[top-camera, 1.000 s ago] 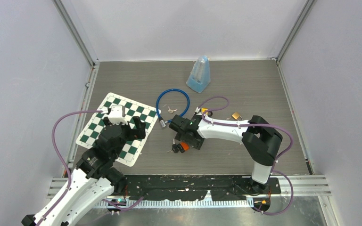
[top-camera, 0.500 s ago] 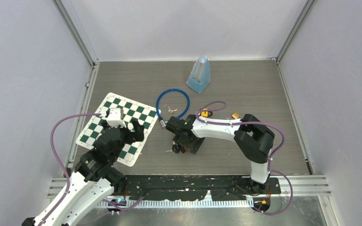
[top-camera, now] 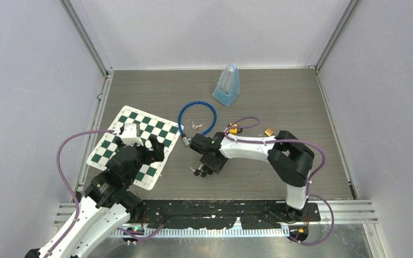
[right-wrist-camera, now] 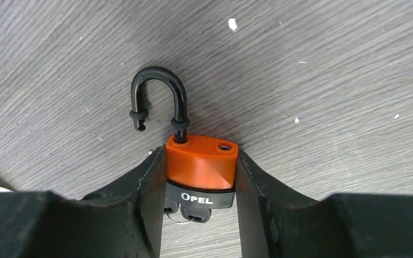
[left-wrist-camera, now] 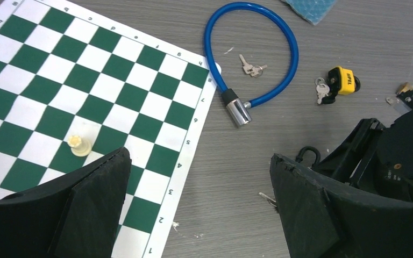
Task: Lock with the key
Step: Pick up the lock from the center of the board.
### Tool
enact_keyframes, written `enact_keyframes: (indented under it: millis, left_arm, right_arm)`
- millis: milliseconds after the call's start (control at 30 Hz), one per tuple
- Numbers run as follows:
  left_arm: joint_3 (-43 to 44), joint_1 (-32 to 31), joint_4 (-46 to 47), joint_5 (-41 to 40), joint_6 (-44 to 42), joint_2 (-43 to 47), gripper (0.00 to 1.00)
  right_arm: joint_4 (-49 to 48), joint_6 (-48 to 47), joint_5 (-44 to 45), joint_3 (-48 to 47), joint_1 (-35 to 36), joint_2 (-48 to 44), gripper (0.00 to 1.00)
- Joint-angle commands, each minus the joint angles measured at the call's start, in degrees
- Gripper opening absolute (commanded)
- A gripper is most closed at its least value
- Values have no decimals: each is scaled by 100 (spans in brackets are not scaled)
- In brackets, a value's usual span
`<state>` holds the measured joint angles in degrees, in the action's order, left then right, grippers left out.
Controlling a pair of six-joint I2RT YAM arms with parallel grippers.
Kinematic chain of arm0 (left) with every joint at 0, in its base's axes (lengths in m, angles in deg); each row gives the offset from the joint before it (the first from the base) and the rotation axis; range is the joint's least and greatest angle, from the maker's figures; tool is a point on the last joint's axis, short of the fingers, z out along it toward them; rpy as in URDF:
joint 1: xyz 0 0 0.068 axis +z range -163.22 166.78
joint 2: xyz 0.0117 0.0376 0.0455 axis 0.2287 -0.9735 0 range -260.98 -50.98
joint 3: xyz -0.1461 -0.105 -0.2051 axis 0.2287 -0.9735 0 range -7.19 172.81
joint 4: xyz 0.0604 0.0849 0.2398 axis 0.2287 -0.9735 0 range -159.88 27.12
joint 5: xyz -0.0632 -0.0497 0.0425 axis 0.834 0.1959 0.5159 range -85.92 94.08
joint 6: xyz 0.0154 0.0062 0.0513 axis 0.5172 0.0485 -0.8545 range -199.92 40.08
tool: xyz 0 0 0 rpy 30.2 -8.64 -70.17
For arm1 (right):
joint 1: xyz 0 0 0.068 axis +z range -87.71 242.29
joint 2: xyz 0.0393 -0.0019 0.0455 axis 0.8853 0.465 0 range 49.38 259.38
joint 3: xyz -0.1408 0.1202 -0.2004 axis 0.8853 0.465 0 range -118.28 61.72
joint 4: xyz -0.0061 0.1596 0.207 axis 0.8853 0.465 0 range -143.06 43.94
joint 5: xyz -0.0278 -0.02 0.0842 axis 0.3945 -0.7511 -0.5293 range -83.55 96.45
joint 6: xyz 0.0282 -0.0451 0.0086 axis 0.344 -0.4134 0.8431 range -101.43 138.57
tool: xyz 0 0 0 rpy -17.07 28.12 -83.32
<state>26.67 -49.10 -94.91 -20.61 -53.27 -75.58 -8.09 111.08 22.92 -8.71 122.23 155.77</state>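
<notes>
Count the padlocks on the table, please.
3. An orange padlock sits in the right gripper; a yellow padlock lies right of the blue cable lock; a small brass padlock, hard to make out, lies farther right.
</notes>
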Motion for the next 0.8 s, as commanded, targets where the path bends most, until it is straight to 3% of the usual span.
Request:
enact_keyframes:
  millis: [0,267,367,600,767]
  left_arm:
    - [-103,26,415,541,152,120,97]
    - [-90,22,1702,1981,105,190,97]
    - [127,27,2171,2542,121,-63,97]
    - [572,27,3757,3732,346,-1254,96]
    - [1452,27,4174,4595,311,-2437,94]
  right_arm:
    - [-357,-223,724,-66,35,-970,23]
    - [-790,-1216,1660,-340,32,-2114,22]
    - [-1316,-2132,1970,-294,35,-2586,21]
    - [-3582,-3936,2169,355,33,-3549,19]
    - [-4399,-5004,1885,307,35,-3836,20]
